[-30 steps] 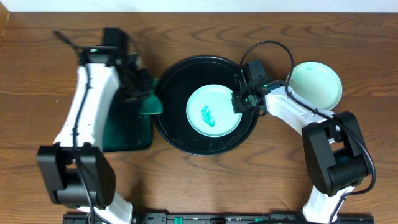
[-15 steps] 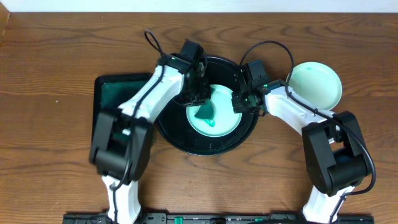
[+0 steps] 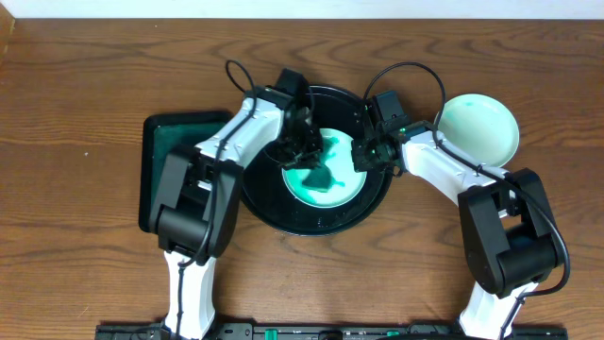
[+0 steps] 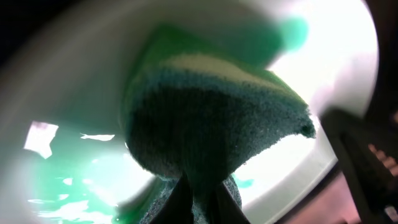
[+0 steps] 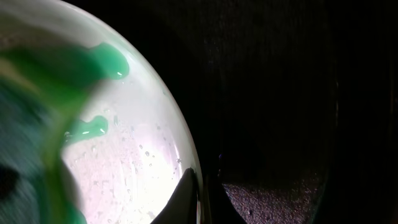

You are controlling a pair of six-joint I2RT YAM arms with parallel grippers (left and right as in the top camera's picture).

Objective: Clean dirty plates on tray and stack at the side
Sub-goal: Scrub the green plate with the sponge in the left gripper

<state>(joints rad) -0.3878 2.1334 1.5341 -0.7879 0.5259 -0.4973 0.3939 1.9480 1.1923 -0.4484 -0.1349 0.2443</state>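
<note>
The left gripper [image 3: 306,155] was seen closed on a green sponge [image 4: 211,118], which was pinched from above between the two fingers. In the left wrist view the sponge's dark, coarse face was turned toward the camera, with a paler layer showing behind it. The sponge was pressed onto the middle of a pale plate [image 3: 347,185]. A teal-green smear [image 5: 109,61] was spread across the plate's left and middle parts, and wet green streaks could be made out around the sponge.

The right gripper [image 3: 364,156] was closed on the right rim of the same plate. In the right wrist view the rim was seen running down between the fingers, with small droplets scattered over the glossy surface beside it.

The plate was lying inside the round black tray [image 3: 283,213], somewhat right of its centre, and the tray's low rim was visible all around it. A second plate [image 3: 481,128], pale turquoise and without a smear, was set on the wooden tabletop [image 3: 75,94] to the right of the black tray, just beside the right arm. A rectangular dark green tray [image 3: 154,165] was placed to the left of the black tray and was partly covered by the left arm.
</note>
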